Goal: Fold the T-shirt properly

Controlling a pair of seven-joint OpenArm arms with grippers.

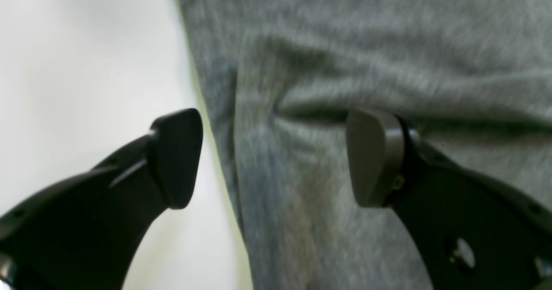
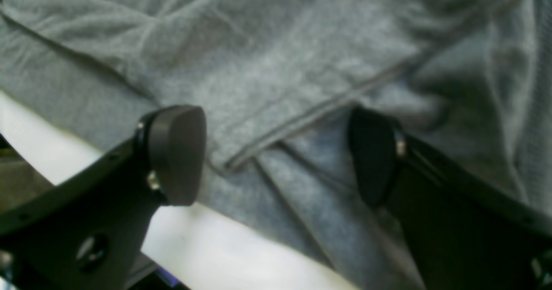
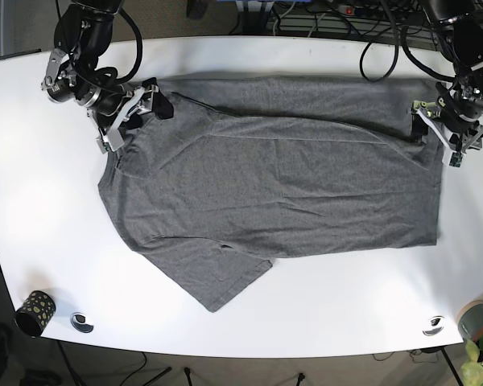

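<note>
Your T-shirt (image 3: 282, 185) lies spread across the middle of the white worktop (image 3: 32, 209), grey, mostly flat, with its long axis running left to right in the base view. One sleeve (image 3: 213, 277) sticks out toward the near edge, and the far part of the cloth is folded over on itself along a long, slightly slanted crease.

Your right hand (image 3: 137, 108) sits at the shirt's far left corner in the base view. In its wrist view the hand (image 2: 276, 156) is spread wide, both fingers (image 2: 177, 152) low over the cloth, with a stitched hem (image 2: 302, 122) running diagonally between them. Nothing is pinched; the fabric there lies in loose layers near the worktop's edge.

Your left hand (image 3: 439, 129) is at the shirt's far right corner in the base view. Its wrist view shows the hand (image 1: 274, 156) also spread wide: one finger (image 1: 177, 156) is over bare worktop just beside the shirt's edge, the other (image 1: 375, 156) over the cloth, next to a dark wrinkle. That view is blurred, so you cannot tell whether the tips touch the fabric.

A small dark patterned cup (image 3: 34, 312) stands at the near left corner of the worktop, well apart from the shirt.
</note>
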